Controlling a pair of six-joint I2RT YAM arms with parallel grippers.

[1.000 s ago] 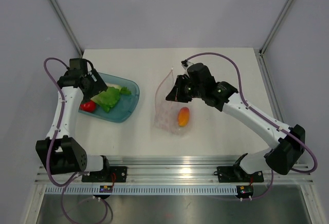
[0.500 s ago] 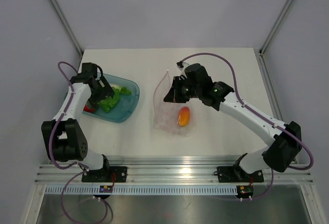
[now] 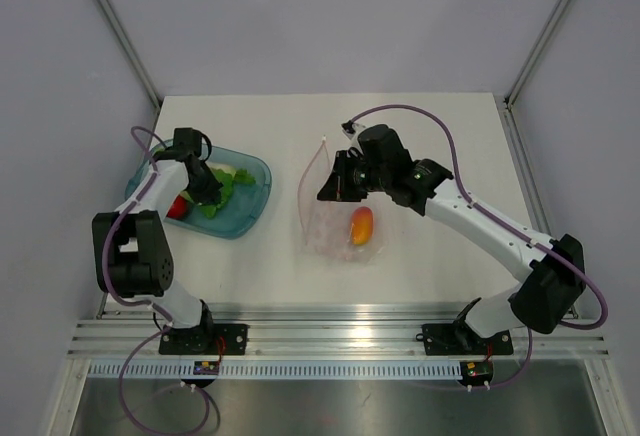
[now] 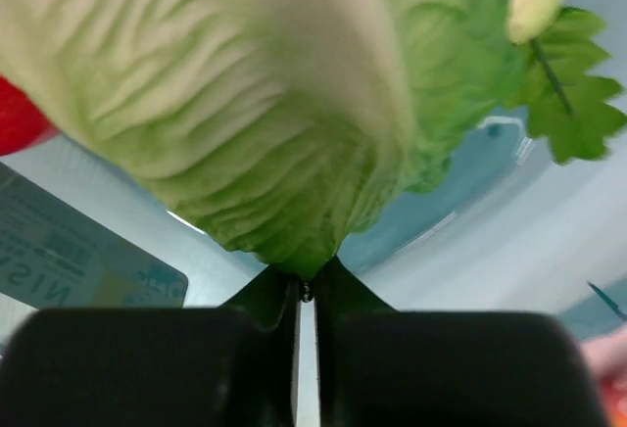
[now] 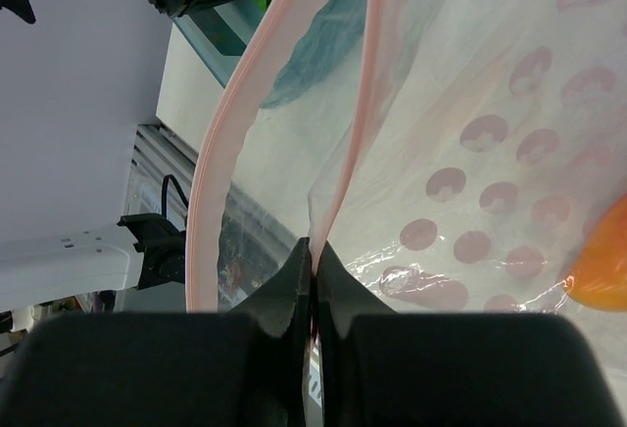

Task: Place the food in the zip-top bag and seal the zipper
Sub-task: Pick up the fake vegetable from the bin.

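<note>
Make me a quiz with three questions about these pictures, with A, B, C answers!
1. Where is the orange food?
A) on a plate
B) inside the zip-top bag
C) on the floor

2. What colour is the leaf in the left pincer?
A) green
B) purple
C) blue

3. What is the right pincer doing?
A) standing wide open
B) pinching the bag's zipper strip
C) holding a spoon

Answers:
1 B, the orange piece shows through the clear plastic.
2 A, a green ribbed leaf fills the left wrist view.
3 B, its fingers are shut together on the pink strip.
</note>
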